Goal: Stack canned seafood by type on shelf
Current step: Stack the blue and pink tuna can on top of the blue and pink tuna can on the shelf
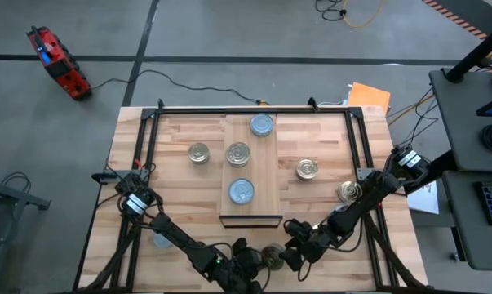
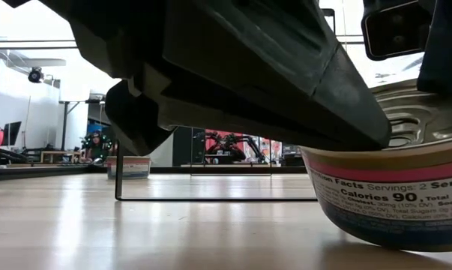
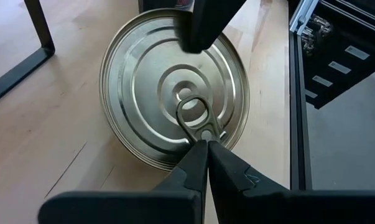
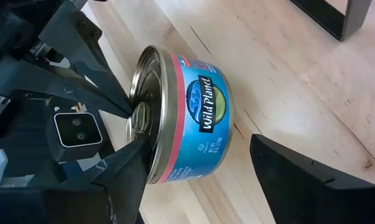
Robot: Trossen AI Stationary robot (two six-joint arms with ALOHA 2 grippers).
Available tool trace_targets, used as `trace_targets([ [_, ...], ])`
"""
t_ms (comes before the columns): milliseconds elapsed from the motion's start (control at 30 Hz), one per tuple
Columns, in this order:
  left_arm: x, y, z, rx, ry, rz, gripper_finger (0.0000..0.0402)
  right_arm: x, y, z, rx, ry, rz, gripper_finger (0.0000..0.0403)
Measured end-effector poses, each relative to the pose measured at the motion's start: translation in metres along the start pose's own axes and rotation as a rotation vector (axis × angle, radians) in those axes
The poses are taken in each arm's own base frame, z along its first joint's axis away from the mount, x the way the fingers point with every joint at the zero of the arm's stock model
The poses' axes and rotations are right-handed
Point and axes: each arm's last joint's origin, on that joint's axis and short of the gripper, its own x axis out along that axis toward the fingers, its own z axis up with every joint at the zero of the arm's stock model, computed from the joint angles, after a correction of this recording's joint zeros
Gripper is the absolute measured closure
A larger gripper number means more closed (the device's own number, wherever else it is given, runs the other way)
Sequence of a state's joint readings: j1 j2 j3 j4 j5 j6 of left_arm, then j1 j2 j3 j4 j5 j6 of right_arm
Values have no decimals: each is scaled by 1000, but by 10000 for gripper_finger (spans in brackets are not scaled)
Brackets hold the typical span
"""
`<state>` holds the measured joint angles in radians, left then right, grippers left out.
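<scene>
Now, near edge of table: we see both grippers meeting over one tin (image 1: 273, 255) at six o'clock from the shelf (image 1: 251, 181).
Left gripper (image 3: 204, 144): our fingers clenched, tips on the pull ring.
Right gripper (image 4: 199, 174): our fingers spread, straddling the tin's top and bottom.
Shelf: three tins on it.
Table (image 1: 172, 196): other tins at nine and three o'clock of the shelf.

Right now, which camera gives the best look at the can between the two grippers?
The right wrist view: the Wild Planet can shows its label, rim and top. The left wrist view shows only the ringed lid, the low view a side wall, and the high view a mostly hidden glimpse.
</scene>
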<state>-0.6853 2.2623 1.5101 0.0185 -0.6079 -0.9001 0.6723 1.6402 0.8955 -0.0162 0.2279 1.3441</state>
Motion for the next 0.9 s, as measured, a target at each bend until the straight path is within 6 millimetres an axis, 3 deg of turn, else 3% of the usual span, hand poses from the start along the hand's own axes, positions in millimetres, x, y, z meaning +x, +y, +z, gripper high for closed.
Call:
trace_targets([
  [700,7,1,-9,-35,1,-15,401,0,-1,1,-26,-2,1,128],
  [900,7,1,-11,-36,0,-19,401,0,0,1,-156,-14,11,129],
])
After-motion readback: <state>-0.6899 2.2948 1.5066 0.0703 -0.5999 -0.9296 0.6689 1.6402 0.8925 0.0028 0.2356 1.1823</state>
